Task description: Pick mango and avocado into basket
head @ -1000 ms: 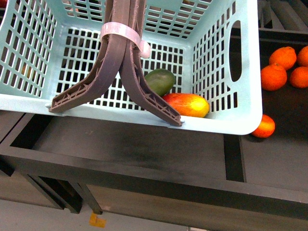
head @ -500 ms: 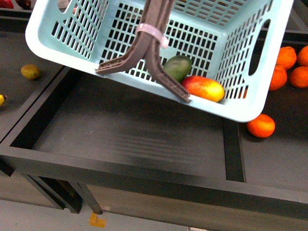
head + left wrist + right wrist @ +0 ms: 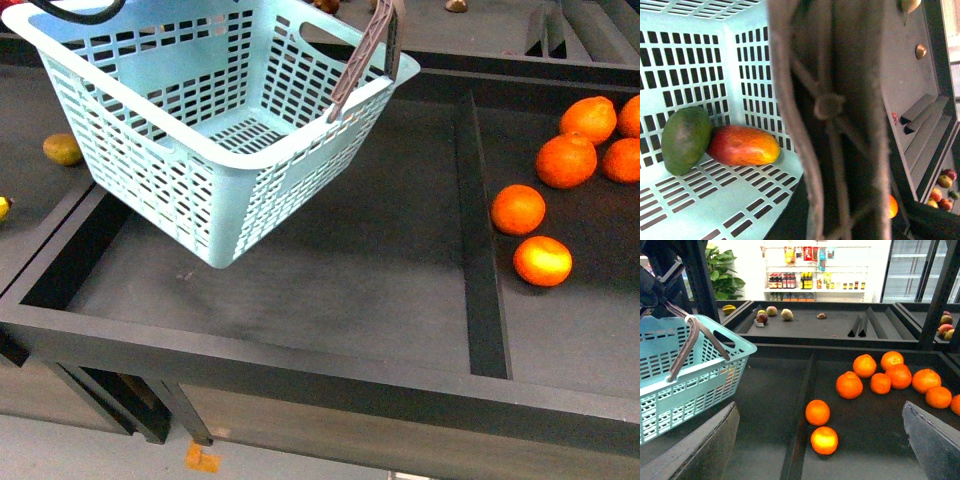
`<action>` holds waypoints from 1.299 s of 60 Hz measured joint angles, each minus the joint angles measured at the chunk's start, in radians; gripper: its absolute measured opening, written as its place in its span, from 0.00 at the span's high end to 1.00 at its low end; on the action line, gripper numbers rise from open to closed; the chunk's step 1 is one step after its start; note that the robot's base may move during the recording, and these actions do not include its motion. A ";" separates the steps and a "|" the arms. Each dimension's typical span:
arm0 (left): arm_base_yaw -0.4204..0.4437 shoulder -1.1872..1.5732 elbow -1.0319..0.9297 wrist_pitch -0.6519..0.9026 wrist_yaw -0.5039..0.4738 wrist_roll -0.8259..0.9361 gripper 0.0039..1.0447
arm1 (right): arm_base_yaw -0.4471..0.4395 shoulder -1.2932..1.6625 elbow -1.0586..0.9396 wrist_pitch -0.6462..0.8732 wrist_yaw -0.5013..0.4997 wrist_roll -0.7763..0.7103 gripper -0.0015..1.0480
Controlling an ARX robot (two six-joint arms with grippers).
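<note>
The turquoise basket (image 3: pixel 215 140) hangs tilted above the left of the dark middle tray, its brown handle (image 3: pixel 365 55) rising out of the top of the front view. My left gripper is shut on that handle (image 3: pixel 832 120), which fills the left wrist view and hides the fingers. Inside the basket the dark green avocado (image 3: pixel 686 140) and the red-orange mango (image 3: pixel 743 145) lie touching in a floor corner; the front view hides both behind the basket wall. My right gripper (image 3: pixel 820 450) is open and empty, held back in front of the tray, to the right of the basket (image 3: pixel 685 385).
Several oranges (image 3: pixel 570 160) lie in the right compartment beyond a raised divider (image 3: pixel 480 230). A small yellow-green fruit (image 3: pixel 62 149) sits in the left compartment. The tray's front rim (image 3: pixel 300 360) runs across the near side. More fruit (image 3: pixel 772 312) lies on the back shelf.
The basket has swung down and away to the left, from filling the front view to hanging tilted further back. Its fruit no longer shows there, and an orange behind it is uncovered.
</note>
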 joint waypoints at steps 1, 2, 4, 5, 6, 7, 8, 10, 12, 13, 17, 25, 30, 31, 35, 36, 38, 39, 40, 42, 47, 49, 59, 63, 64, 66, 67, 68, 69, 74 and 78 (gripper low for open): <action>0.003 0.008 0.019 -0.012 -0.001 -0.043 0.95 | 0.000 0.000 0.000 0.000 0.000 0.000 0.07; 0.005 0.015 0.033 -0.021 -0.001 -0.043 0.95 | 0.000 0.000 0.000 0.000 0.000 0.000 0.07; 0.008 0.023 0.046 -0.029 0.000 -0.080 0.95 | 0.000 0.000 0.000 0.000 0.000 0.000 0.07; 0.010 0.027 0.058 -0.037 -0.001 -0.080 0.95 | 0.000 0.000 0.000 0.000 0.000 0.000 0.07; 0.012 0.035 0.071 -0.043 -0.001 -0.098 0.95 | 0.000 0.000 0.000 0.000 0.000 0.000 0.07; 0.012 0.035 0.071 -0.043 -0.001 -0.098 0.95 | 0.000 0.000 0.000 0.000 0.000 0.000 0.07; 0.014 0.040 0.083 -0.048 0.000 -0.113 0.95 | 0.000 0.000 0.000 0.000 0.000 0.000 0.07; 0.019 0.050 0.100 -0.049 0.001 -0.161 0.95 | 0.000 0.000 0.000 0.000 0.000 0.000 0.07; 0.021 0.054 0.106 -0.048 0.003 -0.176 0.95 | 0.000 0.000 0.000 0.000 0.000 0.000 0.07; 0.024 0.058 0.114 -0.047 0.003 -0.176 0.95 | 0.000 0.000 0.000 0.000 0.000 0.000 0.07; 0.033 0.075 0.130 -0.029 0.002 -0.229 0.95 | 0.000 0.000 0.000 0.000 0.000 0.000 0.07; 0.049 0.125 0.146 0.058 -0.001 -0.340 0.95 | 0.000 0.000 0.000 0.000 0.000 0.000 0.07; 0.055 0.156 0.146 0.103 0.002 -0.402 0.95 | 0.000 0.000 0.000 0.000 0.000 0.000 0.07; 0.056 0.163 0.146 0.113 0.002 -0.412 0.95 | 0.000 0.000 0.000 0.000 0.000 0.000 0.07; 0.058 0.202 0.146 0.163 0.004 -0.439 0.95 | 0.000 0.000 0.000 0.000 0.000 0.000 0.07; 0.058 0.212 0.146 0.178 0.004 -0.448 0.95 | 0.000 0.000 0.000 0.000 0.000 0.000 0.07; 0.059 0.230 0.146 0.204 0.012 -0.454 0.95 | 0.000 0.000 0.000 0.000 0.000 0.000 0.07; 0.059 0.238 0.146 0.214 0.014 -0.455 0.95 | 0.000 0.000 0.000 0.000 0.000 0.000 0.07; 0.059 0.246 0.146 0.222 0.018 -0.455 0.95 | 0.000 0.000 0.000 0.000 0.000 0.000 0.07; 0.059 0.263 0.146 0.236 0.019 -0.456 0.95 | 0.000 0.000 0.000 0.000 0.000 0.000 0.07; 0.055 0.275 0.149 0.262 0.013 -0.456 0.95 | 0.000 0.000 0.000 0.000 0.000 0.000 0.07; 0.055 0.277 0.151 0.262 0.011 -0.458 0.95 | 0.000 0.000 0.000 0.000 0.000 0.000 0.07; 0.055 0.285 0.164 0.246 0.017 -0.473 0.85 | 0.000 0.000 0.000 0.000 0.000 0.000 0.07; 0.056 0.285 0.164 0.232 0.017 -0.477 0.75 | 0.000 0.000 0.000 0.000 0.000 0.000 0.07; 0.056 0.285 0.164 0.227 0.017 -0.477 0.71 | 0.000 0.000 0.000 0.000 0.000 0.000 0.07; 0.058 0.285 0.164 0.218 0.017 -0.478 0.64 | 0.000 0.000 0.000 0.000 0.000 0.000 0.07; 0.059 0.285 0.164 0.209 0.017 -0.478 0.58 | 0.000 0.000 0.000 0.000 0.000 0.000 0.07; 0.059 0.285 0.164 0.203 0.017 -0.478 0.55 | 0.000 0.000 0.000 0.000 0.000 0.000 0.07; 0.059 0.285 0.164 0.192 0.017 -0.477 0.50 | 0.000 0.000 0.000 0.000 0.000 0.000 0.07; 0.059 0.285 0.164 0.162 0.010 -0.477 0.37 | 0.000 0.000 0.000 0.000 0.000 0.000 0.07; 0.058 0.278 0.164 0.141 0.003 -0.474 0.24 | 0.000 0.000 0.000 0.000 0.000 0.000 0.07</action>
